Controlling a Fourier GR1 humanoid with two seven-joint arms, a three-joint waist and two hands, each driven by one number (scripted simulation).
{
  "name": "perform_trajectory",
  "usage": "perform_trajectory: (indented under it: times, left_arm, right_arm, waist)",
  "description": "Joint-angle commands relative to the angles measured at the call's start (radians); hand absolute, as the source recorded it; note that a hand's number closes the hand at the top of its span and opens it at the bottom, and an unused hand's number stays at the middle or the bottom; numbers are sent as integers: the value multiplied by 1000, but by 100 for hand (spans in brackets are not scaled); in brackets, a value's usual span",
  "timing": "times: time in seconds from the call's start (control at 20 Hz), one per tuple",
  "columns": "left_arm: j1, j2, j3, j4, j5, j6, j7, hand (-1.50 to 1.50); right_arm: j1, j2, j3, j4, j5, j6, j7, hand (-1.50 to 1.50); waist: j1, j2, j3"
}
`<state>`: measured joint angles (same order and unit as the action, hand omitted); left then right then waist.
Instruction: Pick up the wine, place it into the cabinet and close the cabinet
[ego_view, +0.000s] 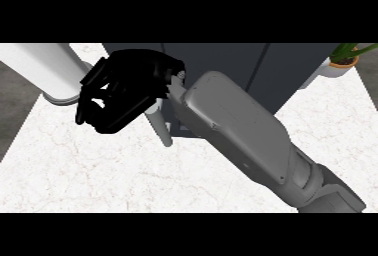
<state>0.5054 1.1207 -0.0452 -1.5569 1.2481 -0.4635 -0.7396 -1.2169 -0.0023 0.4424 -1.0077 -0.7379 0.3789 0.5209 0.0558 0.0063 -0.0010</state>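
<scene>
Honestly, cannot tell from here whether right hand (122, 92) grips anything: black mass against cabinet (221, 62) front. Pale bar (162, 129) runs down from it; door edge or handle, I guess. Wine: I see none, maybe hidden behind hand or inside cabinet. I'd press bar steadily toward cabinet, wrist square. Forearm (236, 130) covers cabinet's lower front; white cylinder (40, 67) cut off top left.
</scene>
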Motion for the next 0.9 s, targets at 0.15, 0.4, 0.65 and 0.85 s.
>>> perform_trajectory:
  times: [0.15,0.4,0.65,0.85]
  left_arm:
    - [-18,-11,76,49,20,-88,33,-150]
    - [-18,-64,82,10,-18,-43,56,-150]
    - [-34,-95,80,-6,-46,-26,74,-150]
    - [-27,-82,112,18,-26,-58,88,-150]
  right_arm:
    - [-46,2,-20,191,-96,108,-126,150]
    - [-49,2,-81,277,-88,169,-148,150]
    - [-97,-23,-139,357,-47,169,-195,150]
    - [-84,-111,-161,365,-14,138,-245,150]
  waist:
    - [-5,3,0]
    - [-17,-1,1]
    - [-18,4,0]
    - [-15,5,0]
